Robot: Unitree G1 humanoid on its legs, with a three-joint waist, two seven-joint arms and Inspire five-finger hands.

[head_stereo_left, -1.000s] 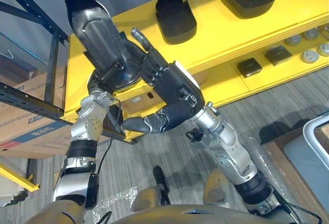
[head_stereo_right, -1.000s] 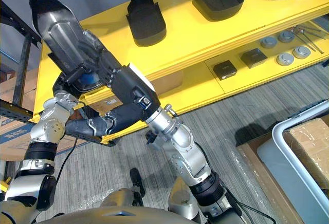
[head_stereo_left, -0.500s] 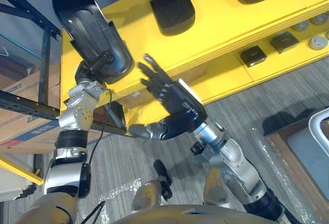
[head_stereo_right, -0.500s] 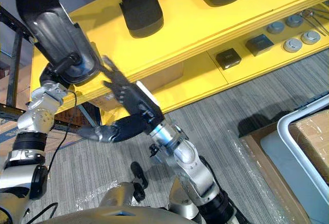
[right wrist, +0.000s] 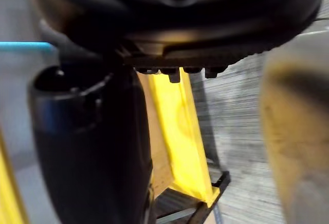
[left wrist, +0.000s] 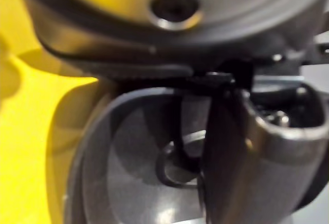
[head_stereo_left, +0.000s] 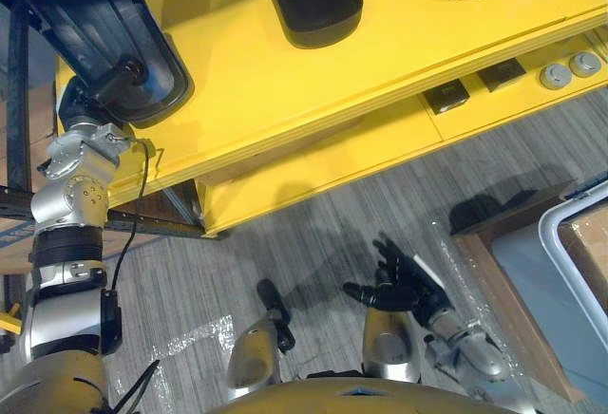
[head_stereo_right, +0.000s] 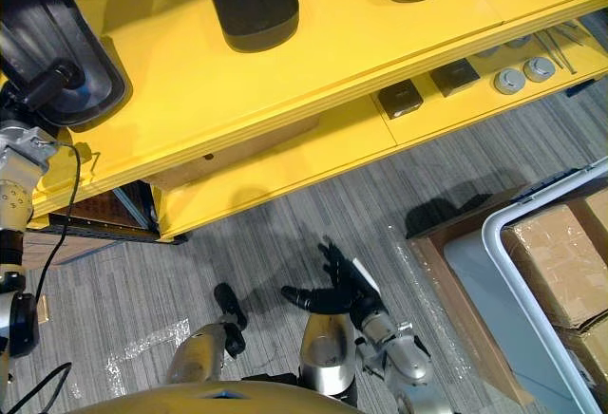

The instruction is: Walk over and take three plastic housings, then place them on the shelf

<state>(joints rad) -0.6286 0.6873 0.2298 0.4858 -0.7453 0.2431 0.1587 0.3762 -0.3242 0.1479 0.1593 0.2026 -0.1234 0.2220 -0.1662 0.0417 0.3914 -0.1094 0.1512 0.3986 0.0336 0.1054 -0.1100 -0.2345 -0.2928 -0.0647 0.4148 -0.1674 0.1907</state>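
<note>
Though low, right hand fingers apart; left hand fingers around plastic housing at yellow shelf.

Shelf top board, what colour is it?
The shelf is bright yellow, clearest in the right eye view.

No lettering is legible on the yellow shelf or the cardboard boxes.

The plastic housing over the left hand runs off the top edge, apparently hiding its grip.
</note>
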